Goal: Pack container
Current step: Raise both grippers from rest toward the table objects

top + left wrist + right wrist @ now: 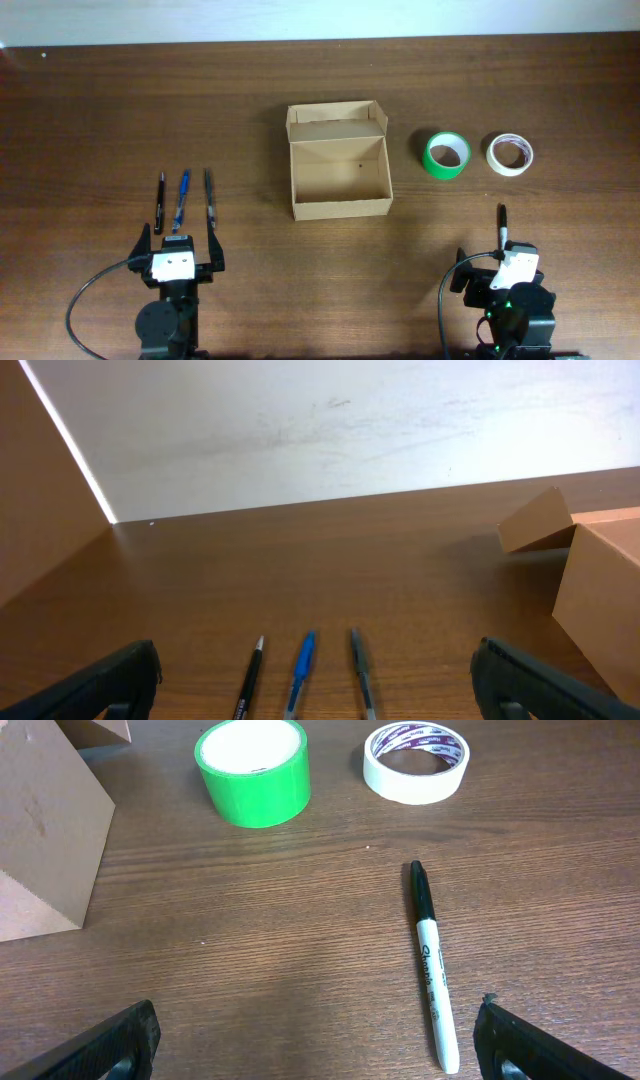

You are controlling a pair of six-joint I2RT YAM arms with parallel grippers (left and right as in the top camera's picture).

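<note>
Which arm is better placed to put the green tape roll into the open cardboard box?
Right. The green tape roll lies right of the cardboard box, ahead of the open right gripper. For the left gripper the box stands in between.

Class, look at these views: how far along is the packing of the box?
Done: nothing yet; the box stands open, but empty. In hand: nothing; the left gripper and right gripper are open. Left: three pens, green tape, white tape and marker lie outside it.
</note>
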